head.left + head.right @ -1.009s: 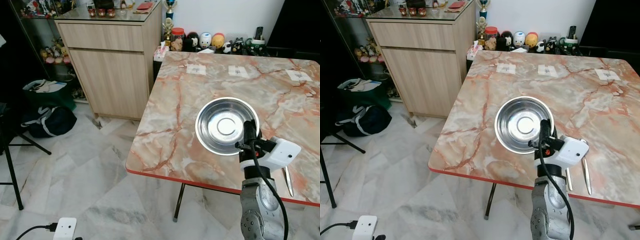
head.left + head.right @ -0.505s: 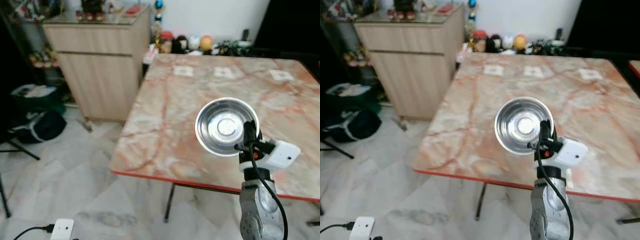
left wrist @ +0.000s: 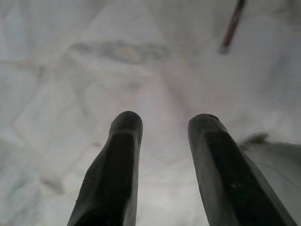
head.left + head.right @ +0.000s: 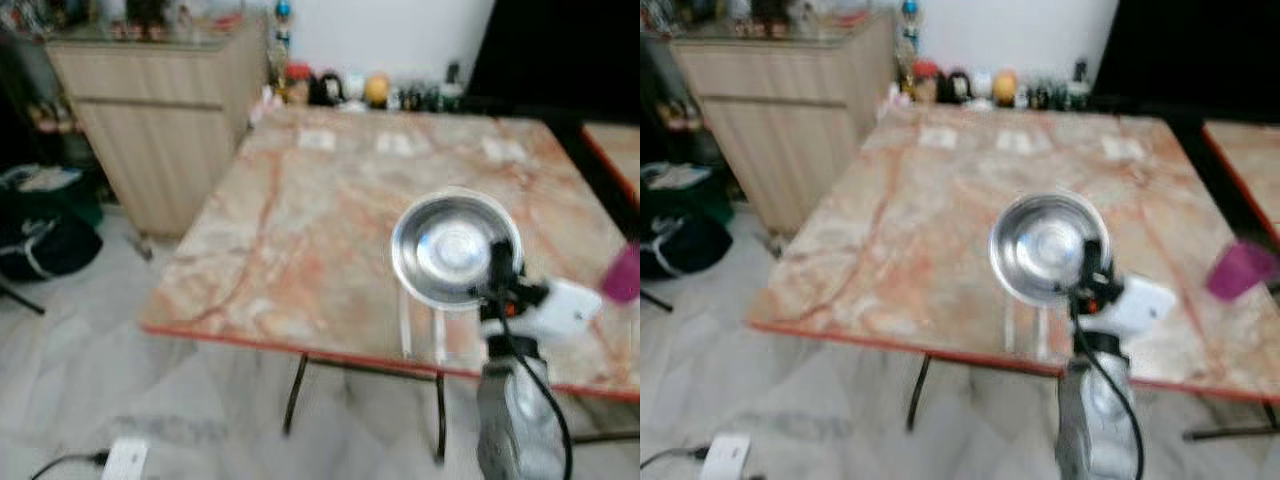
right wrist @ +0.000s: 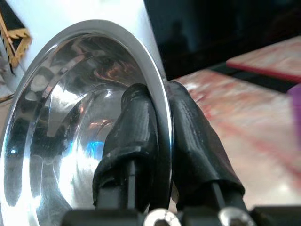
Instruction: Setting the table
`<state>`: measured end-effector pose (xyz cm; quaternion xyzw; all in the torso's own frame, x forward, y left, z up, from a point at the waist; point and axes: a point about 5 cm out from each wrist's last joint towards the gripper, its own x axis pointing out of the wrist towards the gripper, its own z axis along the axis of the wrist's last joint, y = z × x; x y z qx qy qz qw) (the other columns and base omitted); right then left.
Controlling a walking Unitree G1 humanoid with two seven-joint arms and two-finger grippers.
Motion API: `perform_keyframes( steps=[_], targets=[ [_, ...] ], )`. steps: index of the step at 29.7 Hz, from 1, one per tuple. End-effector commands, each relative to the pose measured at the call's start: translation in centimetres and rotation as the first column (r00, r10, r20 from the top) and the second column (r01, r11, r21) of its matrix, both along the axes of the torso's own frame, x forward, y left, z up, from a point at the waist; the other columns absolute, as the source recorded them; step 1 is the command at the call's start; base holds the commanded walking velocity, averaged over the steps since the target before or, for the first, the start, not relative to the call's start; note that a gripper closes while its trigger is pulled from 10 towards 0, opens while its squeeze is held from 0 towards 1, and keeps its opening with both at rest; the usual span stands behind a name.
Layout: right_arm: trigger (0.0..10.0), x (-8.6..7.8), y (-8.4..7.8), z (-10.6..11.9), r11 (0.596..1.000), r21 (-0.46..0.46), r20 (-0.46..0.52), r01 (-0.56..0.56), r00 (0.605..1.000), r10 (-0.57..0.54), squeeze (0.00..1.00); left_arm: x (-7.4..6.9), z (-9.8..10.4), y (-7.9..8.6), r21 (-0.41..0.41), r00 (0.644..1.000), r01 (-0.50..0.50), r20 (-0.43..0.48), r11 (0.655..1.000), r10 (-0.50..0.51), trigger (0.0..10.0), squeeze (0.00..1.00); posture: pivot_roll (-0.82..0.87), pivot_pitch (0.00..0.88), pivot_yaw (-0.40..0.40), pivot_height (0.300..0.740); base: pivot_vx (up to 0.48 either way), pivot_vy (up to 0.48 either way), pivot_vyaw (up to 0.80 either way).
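Head pair angled down over table; wrist views along each hand.

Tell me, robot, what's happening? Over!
Right tool pinching steel bowl by its rim, above the marble table. Left tool open, idle over floor. Purple cup near table's right edge.

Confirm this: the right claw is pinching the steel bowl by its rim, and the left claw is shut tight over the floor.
Not quite. The left claw is open, a clear gap between its fingers, as the left wrist view shows. The right claw does pinch the steel bowl by its rim.
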<state>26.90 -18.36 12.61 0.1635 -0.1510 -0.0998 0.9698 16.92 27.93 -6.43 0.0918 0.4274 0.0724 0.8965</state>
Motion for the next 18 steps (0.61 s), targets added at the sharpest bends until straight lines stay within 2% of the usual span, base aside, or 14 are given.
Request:
perform_keyframes(
  steps=[1,18],
  targets=[
    [10.0,0.33,1.37,0.63,0.999,0.050,0.035,-0.015,0.999,0.013,0.00,-0.34,-0.02,0.46,0.019,1.000,-0.001,-0.020,1.000,0.001,10.0,0.00,0.06,0.015,-0.008,0.740,0.000,-0.480,0.00],
    [10.0,0.22,1.80,0.45,0.997,0.074,0.046,0.006,0.999,-0.009,0.00,0.04,0.27,0.74,0.032,1.000,0.003,-0.014,0.999,-0.003,10.0,0.00,0.07,0.037,0.015,0.740,0.000,-0.480,0.00]
  ],
)
